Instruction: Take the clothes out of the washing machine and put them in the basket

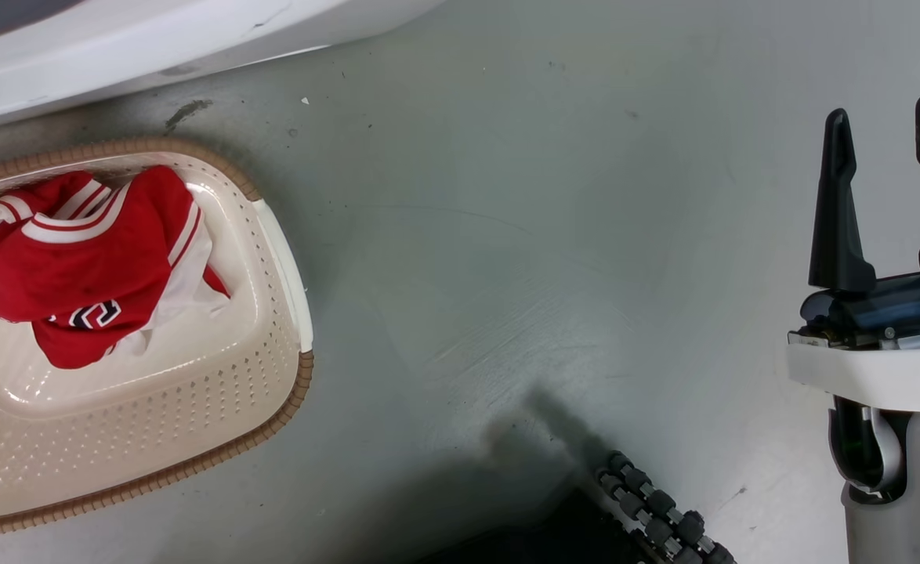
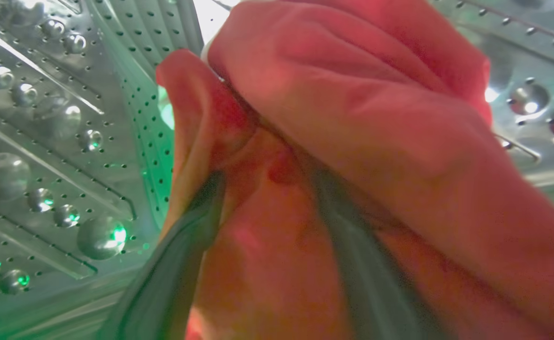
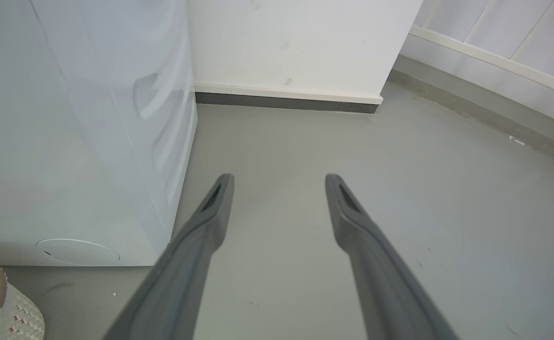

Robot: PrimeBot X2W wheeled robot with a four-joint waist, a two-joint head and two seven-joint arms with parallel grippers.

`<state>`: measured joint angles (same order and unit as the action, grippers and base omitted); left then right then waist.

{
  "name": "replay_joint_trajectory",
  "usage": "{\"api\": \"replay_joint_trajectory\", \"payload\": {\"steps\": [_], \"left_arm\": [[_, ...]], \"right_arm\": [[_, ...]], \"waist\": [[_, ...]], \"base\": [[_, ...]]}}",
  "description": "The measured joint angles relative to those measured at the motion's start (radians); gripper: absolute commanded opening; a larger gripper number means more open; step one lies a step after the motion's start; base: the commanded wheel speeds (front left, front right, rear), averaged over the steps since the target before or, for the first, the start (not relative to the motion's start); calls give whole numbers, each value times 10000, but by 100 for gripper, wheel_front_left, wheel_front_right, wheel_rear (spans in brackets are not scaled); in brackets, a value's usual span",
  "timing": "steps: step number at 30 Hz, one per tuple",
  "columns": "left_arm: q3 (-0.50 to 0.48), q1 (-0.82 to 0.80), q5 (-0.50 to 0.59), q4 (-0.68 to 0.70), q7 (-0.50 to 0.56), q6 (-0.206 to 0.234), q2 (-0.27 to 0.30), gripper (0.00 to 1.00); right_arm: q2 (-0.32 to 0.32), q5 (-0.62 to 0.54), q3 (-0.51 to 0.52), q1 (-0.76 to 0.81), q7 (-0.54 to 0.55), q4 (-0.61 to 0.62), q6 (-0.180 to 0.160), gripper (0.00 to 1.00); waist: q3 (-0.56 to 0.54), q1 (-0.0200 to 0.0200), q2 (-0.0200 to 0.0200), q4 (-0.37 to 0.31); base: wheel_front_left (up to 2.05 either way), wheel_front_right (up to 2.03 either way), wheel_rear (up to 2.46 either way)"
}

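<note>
Bare grey floor (image 1: 507, 235) gives us open room across the middle and right of the head view, edged upper left by the white washing machine (image 1: 115, 63) and at left by the brown-rimmed cream oval plastic basket (image 1: 225, 399). Our right gripper (image 1: 884, 113) hangs at the right edge, fingers spread, empty. A crumpled red jersey (image 1: 76, 266) with white stripes lies in the basket. Our left gripper (image 2: 267, 182) is closing on a plain red garment (image 2: 376, 118) inside the perforated steel drum (image 2: 46, 165).
</note>
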<state>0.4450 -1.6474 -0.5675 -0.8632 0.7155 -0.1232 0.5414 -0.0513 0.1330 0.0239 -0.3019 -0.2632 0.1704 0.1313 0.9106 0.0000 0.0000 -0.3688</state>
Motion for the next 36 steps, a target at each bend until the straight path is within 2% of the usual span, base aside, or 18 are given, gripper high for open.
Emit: {"api": "replay_joint_trajectory", "payload": {"steps": [1,8,9,17,25,29,36], "left_arm": [[58,-29,2,-31,-4,-2,10,0],[236,-85,-77,-293,-882,-17,38,0],[322,-81,-75,-470,-1360,-46,50,0],[731,107,-21,-748,-3225,-58,-100,0],[1465,1207,-558,-656,-4869,-59,-330,0],[1791,2209,-784,-633,-5622,-59,-378,0],[2079,4184,-1172,-656,-7062,-59,-884,0]], "right_arm": [[0,0,4,-1,0,0,0,100],[0,12,90,-61,0,-12,0,100],[2,-27,127,-104,-2,-52,0,100],[2,-470,347,-253,-2,-165,2,100],[2,-949,673,-244,0,-311,2,100],[6,-1174,713,-202,-2,-357,0,100],[2,-1421,667,54,0,-479,2,100]], "waist": [[12,0,0,6],[-2,0,0,49],[-67,1,0,75],[-597,0,0,385],[-1521,0,0,913],[-2121,0,0,1211],[-3375,0,0,1657]], "base": [[0,0,0],[0,0,0],[0,0,0],[0,0,0],[0,0,0],[0,0,0],[0,0,0]]}}
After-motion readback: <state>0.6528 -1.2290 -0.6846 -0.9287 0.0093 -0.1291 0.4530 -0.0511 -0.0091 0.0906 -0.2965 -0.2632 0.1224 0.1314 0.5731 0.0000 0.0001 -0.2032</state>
